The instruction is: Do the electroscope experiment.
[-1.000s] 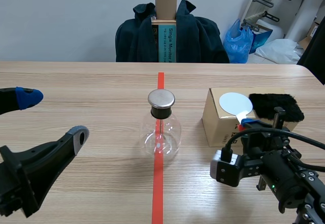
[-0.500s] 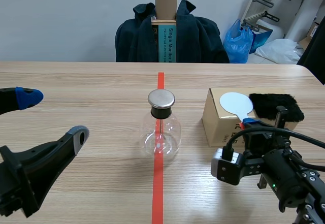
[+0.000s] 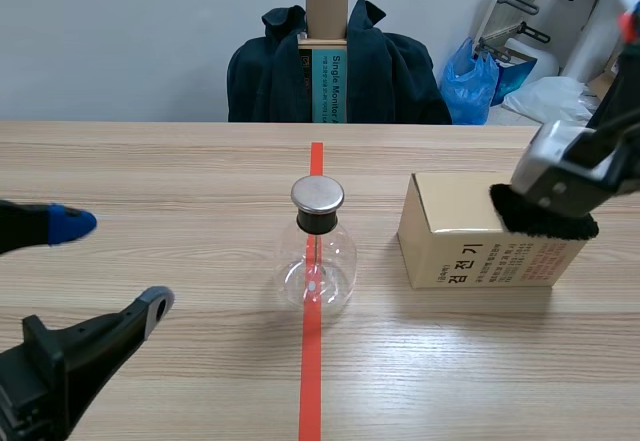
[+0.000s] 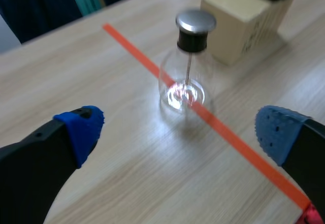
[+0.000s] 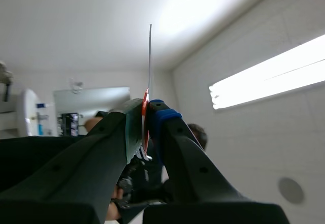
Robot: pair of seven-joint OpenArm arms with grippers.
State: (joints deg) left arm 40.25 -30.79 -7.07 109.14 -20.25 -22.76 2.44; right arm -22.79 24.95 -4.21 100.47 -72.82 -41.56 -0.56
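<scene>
The right tool (image 5: 146, 115), pinching the thin white disc paddle (image 5: 150, 56) (apparently seen edge-on), has lifted it off the tan cardboard box (image 3: 470, 251) beside the black fur pad (image 3: 560, 223); charging likely follows. The metal-capped glass electroscope flask (image 3: 317, 251) waits mid-desk, and the left tool (image 4: 180, 130) is spread wide.

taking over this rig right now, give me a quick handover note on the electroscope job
Left gripper: open, holding nothing, raised and short of the electroscope flask.
Right gripper: shut on the white paddle, raised high, paddle pointing upward.
The flask stands upright on the red tape line, metal cap on. The cardboard box is on its right, with the black fur pad on top.
Done: paddle is in hand.
Left, likely: rub the paddle on the fur, then bring it to the flask's cap.
</scene>
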